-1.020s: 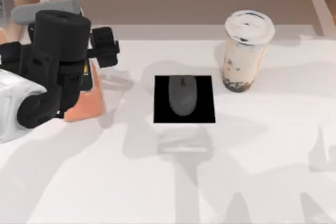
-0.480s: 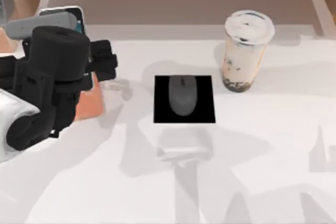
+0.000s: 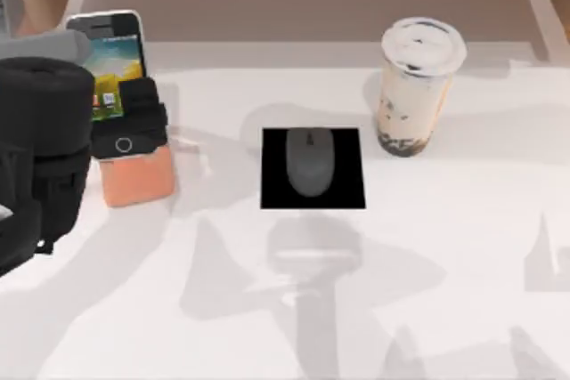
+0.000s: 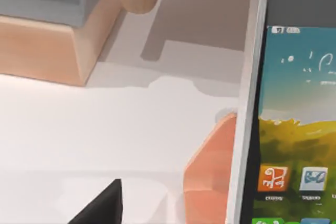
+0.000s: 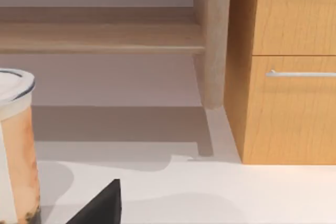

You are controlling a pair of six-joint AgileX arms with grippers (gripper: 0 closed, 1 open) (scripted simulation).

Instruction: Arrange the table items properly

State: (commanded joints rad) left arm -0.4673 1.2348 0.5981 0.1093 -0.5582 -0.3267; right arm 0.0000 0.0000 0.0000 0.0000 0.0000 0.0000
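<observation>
A phone (image 3: 111,77) leans on an orange stand (image 3: 138,180) at the table's left, screen lit. The left gripper (image 3: 142,117) sits just beside its lower edge; whether its fingers are spread or closed cannot be told. A mouse (image 3: 310,160) lies on a black pad (image 3: 347,189). The milk-tea cup (image 3: 417,86), right of it, looks top-heavy, smooth and perhaps thin-walled: best taken gently around mid-body.

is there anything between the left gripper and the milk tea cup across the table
Yes. From the left gripper, by the smartphone on the orange stand at the table's left, the way to the milk-tea cup at the far right passes just behind the black pad holding the mouse. A low path could clip them.
</observation>
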